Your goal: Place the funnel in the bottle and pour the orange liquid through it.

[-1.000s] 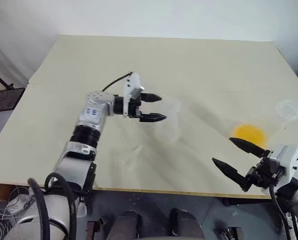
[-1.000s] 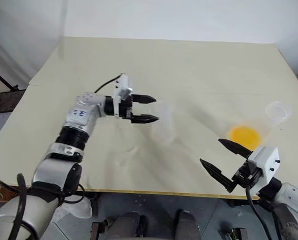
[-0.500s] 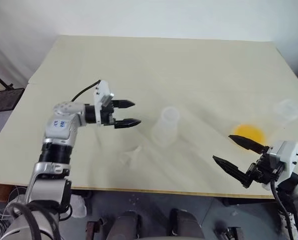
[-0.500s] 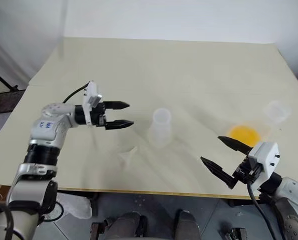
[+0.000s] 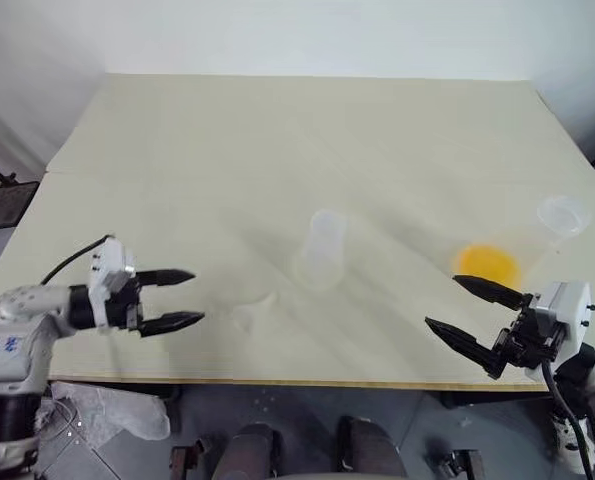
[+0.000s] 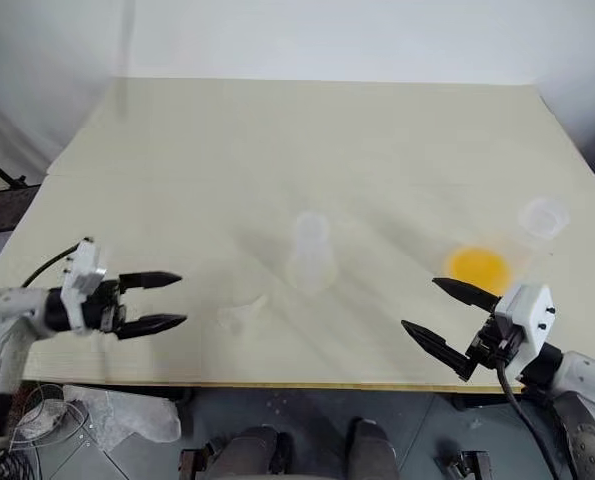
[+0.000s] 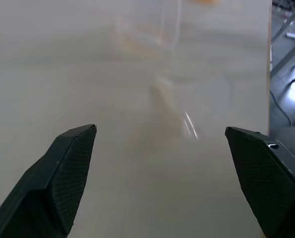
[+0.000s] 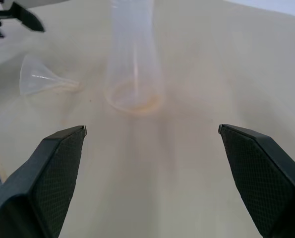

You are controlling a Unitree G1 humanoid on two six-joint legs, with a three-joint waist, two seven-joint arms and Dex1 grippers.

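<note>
Standing upright near the middle of the picture is the bottle (image 5: 322, 250), clear and hard to see against the pale table (image 5: 277, 130). It has bare table all around it. The funnel (image 5: 249, 313) lies on its side a little lower and to the left of the bottle, apart from it and close to the table's near edge. In the right wrist view the funnel's wide rim and thin stem show well, with the stem pointing toward the bottle.

The orange liquid (image 5: 488, 264) makes a bright round pool at the right of the picture, seen through a clear flask whose open neck (image 5: 562, 214) shows up and to the right of it, near the table's right edge.

The left gripper (image 5: 177, 298) sits at the lower left of the picture, over the table's near edge. Its two black fingers are spread wide and hold nothing. They point toward the funnel, with a gap of bare table between.

The right gripper (image 5: 472, 311) sits at the lower right, also by the near edge, just below the orange pool. Its fingers (image 5: 489, 290) are spread wide too, with nothing between them.

The far half of the table is bare wood, and so is the wide strip between the bottle and the orange pool.
</note>
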